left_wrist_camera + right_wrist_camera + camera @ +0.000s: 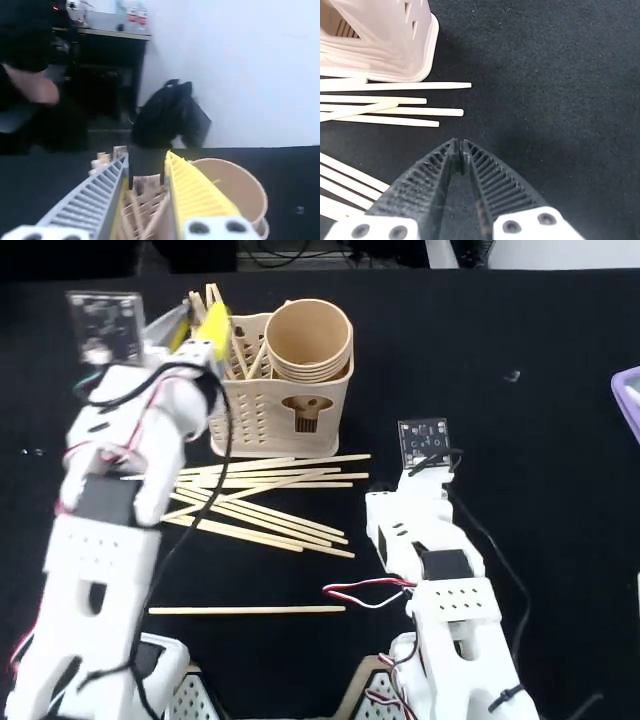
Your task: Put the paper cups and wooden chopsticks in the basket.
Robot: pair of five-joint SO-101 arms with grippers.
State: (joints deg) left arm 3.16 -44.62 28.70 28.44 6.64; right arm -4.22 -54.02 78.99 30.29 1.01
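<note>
Left gripper point(146, 156) over beige perforated plastic basket point(300, 425), jaws parted, nothing seen between. Right gripper point(458, 145) beside basket, jaws closed, empty. Stacked brown paper cups point(310, 340) inside basket. Pale wooden chopsticks point(260, 505) mostly loose before basket. Judgement: lift straight up, avoid snagging upright sticks.

Loose chopsticks point(262, 502) cluttered the table point(540, 500) before the basket point(300, 430). Stacked paper cups point(310, 340) filled the basket's right side, upright chopsticks point(242, 355) its left. Right of the basket, the table lay bare.

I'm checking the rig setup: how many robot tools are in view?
2. The yellow-and-grey left tool hangs over the beige perforated basket; the black right tool is beside loose wooden chopsticks on the black table.
</note>
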